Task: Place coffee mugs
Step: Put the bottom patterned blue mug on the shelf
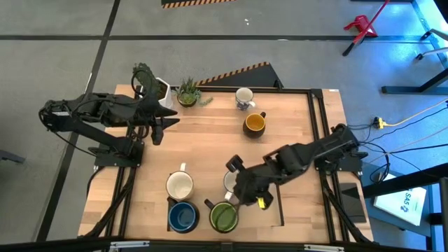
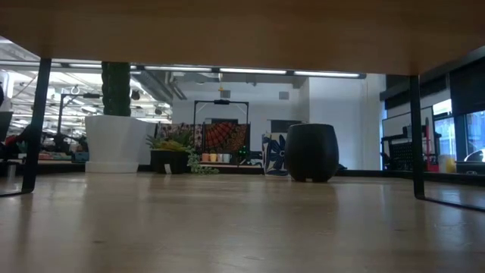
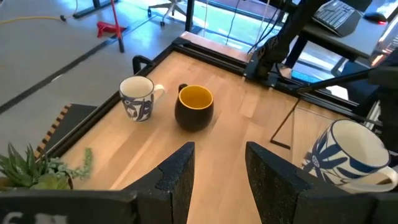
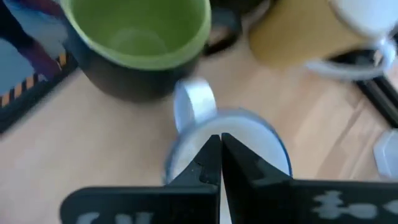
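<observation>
Near the table's near edge stand a cream mug (image 1: 180,185), a blue mug (image 1: 183,217), a green mug (image 1: 224,217) and a white mug (image 1: 229,182). My right gripper (image 1: 239,187) hovers over the white mug (image 4: 249,134). Its fingers are shut (image 4: 221,152), and their tips sit above the mug's mouth, near its handle (image 4: 194,102). My left gripper (image 1: 157,124) is open (image 3: 219,163) at the far left, holding nothing. Before it stand the blue-patterned mug (image 3: 138,98) and the orange-yellow mug (image 3: 194,107). Another patterned mug (image 3: 348,155) stands closer. My right gripper comes at the white mug from above, its shut fingertips (image 4: 211,149) over the mug's mouth. I cannot tell whether they touch the mug. The mug stands upright on a raised wooden shelf beside the green mug (image 4: 140,37).
A white pot with a cactus (image 1: 157,89) and a small spiky plant (image 1: 187,92) stand at the far left corner, close to my left gripper. The black frame rail (image 1: 318,140) runs along the table's right side. Bare wood (image 1: 203,147) lies mid-table.
</observation>
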Action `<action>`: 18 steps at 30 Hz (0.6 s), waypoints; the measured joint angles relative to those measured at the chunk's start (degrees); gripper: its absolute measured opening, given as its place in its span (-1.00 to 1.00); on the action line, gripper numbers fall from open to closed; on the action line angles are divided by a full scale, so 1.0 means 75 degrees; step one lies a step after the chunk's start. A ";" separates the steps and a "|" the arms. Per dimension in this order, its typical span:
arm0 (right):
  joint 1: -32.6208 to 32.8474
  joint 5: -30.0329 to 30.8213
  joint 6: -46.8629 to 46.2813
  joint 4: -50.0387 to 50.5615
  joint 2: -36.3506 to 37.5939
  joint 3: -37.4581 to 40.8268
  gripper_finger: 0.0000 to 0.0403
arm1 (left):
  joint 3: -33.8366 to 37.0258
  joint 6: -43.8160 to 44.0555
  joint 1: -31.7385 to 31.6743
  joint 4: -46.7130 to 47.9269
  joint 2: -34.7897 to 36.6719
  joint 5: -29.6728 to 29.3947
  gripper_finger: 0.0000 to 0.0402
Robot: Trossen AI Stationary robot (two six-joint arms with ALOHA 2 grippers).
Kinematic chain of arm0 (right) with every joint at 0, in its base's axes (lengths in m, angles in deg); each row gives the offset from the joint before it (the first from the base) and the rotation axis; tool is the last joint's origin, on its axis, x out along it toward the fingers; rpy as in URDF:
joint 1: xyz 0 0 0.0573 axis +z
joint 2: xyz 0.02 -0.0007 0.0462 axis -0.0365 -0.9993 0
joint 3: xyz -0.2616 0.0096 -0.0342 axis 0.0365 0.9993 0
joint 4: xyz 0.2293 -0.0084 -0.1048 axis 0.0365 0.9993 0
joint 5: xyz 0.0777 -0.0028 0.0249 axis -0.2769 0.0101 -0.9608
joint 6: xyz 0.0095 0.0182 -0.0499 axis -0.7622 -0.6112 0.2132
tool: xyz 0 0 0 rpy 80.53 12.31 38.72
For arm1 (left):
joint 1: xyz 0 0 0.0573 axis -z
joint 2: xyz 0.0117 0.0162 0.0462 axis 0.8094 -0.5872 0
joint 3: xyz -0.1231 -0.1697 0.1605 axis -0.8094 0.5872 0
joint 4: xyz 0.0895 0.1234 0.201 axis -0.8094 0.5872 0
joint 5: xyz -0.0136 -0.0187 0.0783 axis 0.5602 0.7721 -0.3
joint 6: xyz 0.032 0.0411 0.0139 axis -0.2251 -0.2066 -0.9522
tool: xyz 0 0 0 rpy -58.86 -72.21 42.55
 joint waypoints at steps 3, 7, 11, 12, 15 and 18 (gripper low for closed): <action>-0.0239 -0.0005 0.0138 0.0158 -0.0069 -0.0002 -1.00 | 0.0000 0.0119 -0.0003 -0.0001 0.0026 0.0009 -0.32; -0.0497 -0.0100 0.0314 0.0178 -0.0135 0.0002 -1.00 | 0.0000 0.0116 0.0000 0.0002 0.0020 0.0011 -0.32; -0.0700 -0.0269 0.0336 0.0188 -0.0265 -0.0006 -1.00 | 0.0000 0.0116 0.0000 0.0002 0.0020 0.0006 -0.32; -0.0752 -0.0267 0.0339 0.0132 -0.0299 -0.0006 -1.00 | 0.0000 0.0116 0.0000 0.0002 0.0020 0.0006 -0.32; -0.0761 -0.0249 0.0338 0.0167 -0.0305 0.0003 -1.00 | 0.0000 0.0116 -0.0002 0.0002 0.0020 0.0004 -0.32; -0.0754 0.0011 0.0293 0.0208 -0.0339 -0.0003 -1.00 | 0.0000 0.0113 0.0000 0.0002 0.0020 0.0004 -0.32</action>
